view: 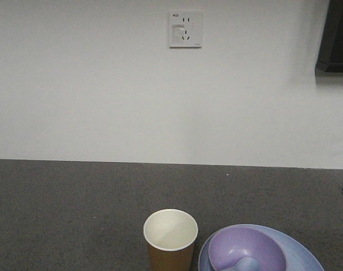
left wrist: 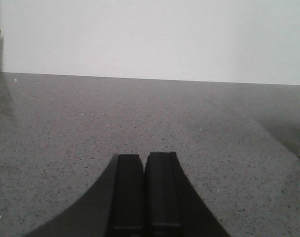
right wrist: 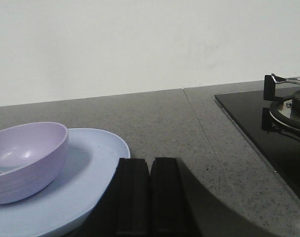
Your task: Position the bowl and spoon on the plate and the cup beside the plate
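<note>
Bowl: on plate, spoon inside.
Cup: upright on counter, just left of plate.
Left fingers: closed, empty.
Right fingers: closed, empty.

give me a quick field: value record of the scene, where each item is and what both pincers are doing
bowl: on the plate, upright
spoon: in the bowl, only partly in view
plate: on the dark countertop, under the bowl
cup: upright, empty, just left of the plate in the front view
left pincer: shut, empty, low over bare countertop
right pincer: shut, empty, near the plate's edge
stove: black cooktop, right of the plate in the right wrist view
</note>
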